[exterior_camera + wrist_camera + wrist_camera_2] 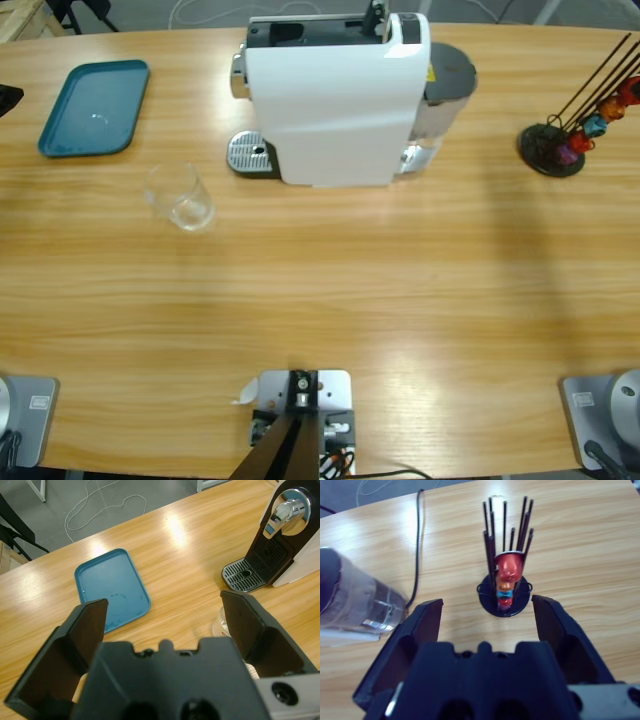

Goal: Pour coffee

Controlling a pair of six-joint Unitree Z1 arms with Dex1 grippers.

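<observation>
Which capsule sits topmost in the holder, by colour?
The red capsule, at the top of the stack in the black rod holder in the right wrist view. The orange and blue capsules sit lower, beneath it.

I see both grippers in their wrist views. Left gripper (165, 617): jaws spread wide, nothing between them, tilted down toward the tabletop. Right gripper (487, 615): same, jaws wide apart, empty, angled down.
</observation>
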